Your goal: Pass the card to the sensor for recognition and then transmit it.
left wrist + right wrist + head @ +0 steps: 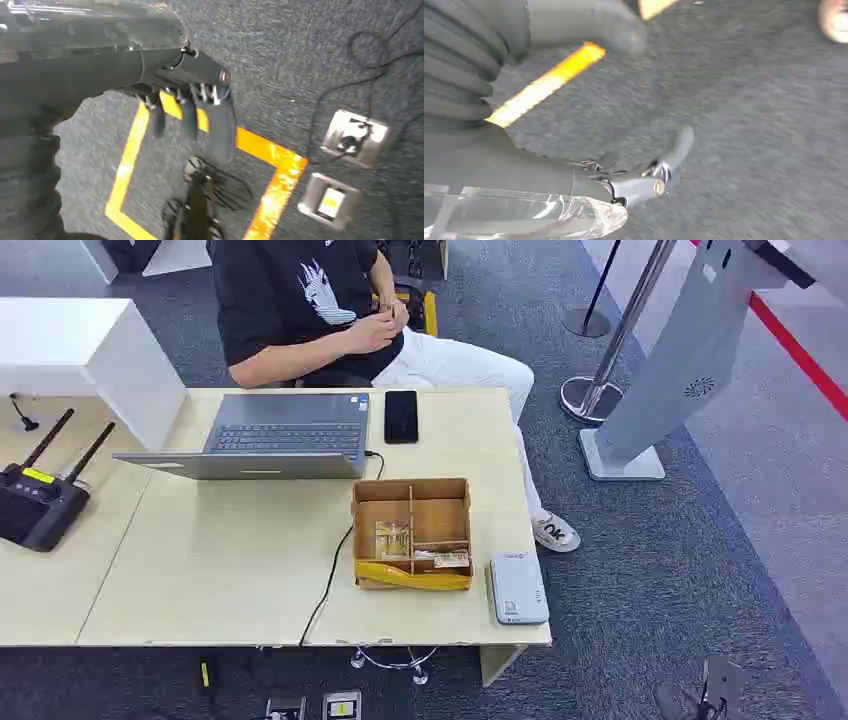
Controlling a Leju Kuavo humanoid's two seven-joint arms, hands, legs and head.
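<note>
A cardboard box (411, 495) with dividers stands near the table's front right. Cards (450, 559) lie in its front compartments, beside a clear packet (392, 538) and a yellow strip (412, 577) along the front wall. Just right of the box, at the table's corner, lies the white-grey sensor (517, 587). My left hand (192, 120) hangs over grey carpet with its fingers bent and apart, holding nothing. My right hand (644, 175) also hangs over carpet, blurred, with its fingers spread and nothing in them.
A person (310, 300) sits behind the wooden table (230, 570). An open laptop (270, 440) and a black phone (401, 416) lie at the back, a black router (40, 502) at the left. A grey kiosk stand (670, 370) and barrier posts (600, 370) are to the right.
</note>
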